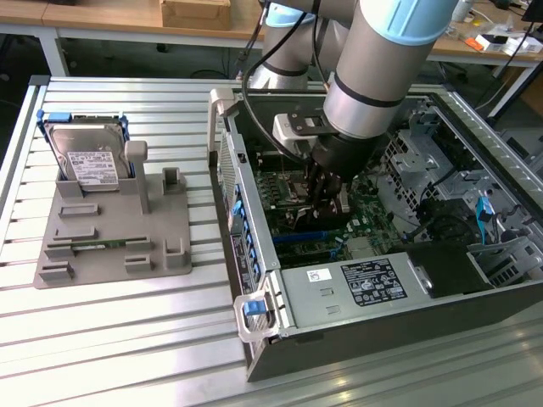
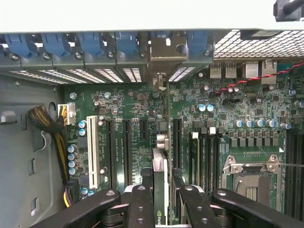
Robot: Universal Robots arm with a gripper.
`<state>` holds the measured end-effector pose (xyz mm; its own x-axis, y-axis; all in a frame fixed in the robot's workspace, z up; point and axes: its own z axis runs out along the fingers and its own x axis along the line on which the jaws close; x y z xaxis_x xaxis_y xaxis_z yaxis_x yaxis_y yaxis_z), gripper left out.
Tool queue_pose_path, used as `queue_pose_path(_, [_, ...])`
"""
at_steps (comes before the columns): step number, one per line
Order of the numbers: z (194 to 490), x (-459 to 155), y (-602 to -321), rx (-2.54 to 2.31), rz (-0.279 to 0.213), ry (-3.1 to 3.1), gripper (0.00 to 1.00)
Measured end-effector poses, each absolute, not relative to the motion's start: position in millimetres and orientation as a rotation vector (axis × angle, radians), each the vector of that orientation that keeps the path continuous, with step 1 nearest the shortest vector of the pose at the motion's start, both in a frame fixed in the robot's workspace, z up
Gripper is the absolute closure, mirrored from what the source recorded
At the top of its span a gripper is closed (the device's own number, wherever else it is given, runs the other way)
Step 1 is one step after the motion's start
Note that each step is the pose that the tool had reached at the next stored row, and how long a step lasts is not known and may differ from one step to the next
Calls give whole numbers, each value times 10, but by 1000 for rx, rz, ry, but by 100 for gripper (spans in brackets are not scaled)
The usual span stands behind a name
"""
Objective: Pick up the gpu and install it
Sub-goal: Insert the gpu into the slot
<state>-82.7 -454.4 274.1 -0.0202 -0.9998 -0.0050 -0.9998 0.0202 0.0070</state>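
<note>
Green board edge-on between the black fingers (image 2: 142, 209): your pincer (image 2: 160, 202) is partly closed on the gpu (image 2: 159, 185), holding it upright inside the open computer case (image 1: 254, 280), above the motherboard (image 2: 133, 104) and in line with the silver bracket (image 2: 164, 54) at the case's rear wall. If the card sits skewed to the slot, pressing could jam its contacts or flex the board. A loose grip could let it tilt against neighbouring slots (image 2: 110, 152).

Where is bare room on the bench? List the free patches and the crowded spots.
Free: ribbed aluminium bench in front of the grey holder tray, and the strip between tray and open computer case. Crowded: the tray's back corner with the silver hard drive; inside the case, around the tool.
</note>
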Motion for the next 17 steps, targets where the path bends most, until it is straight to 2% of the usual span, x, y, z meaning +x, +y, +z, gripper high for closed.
queue_pose_path(17, [2594, -842, -4550, 2198, -13, -2243, 73])
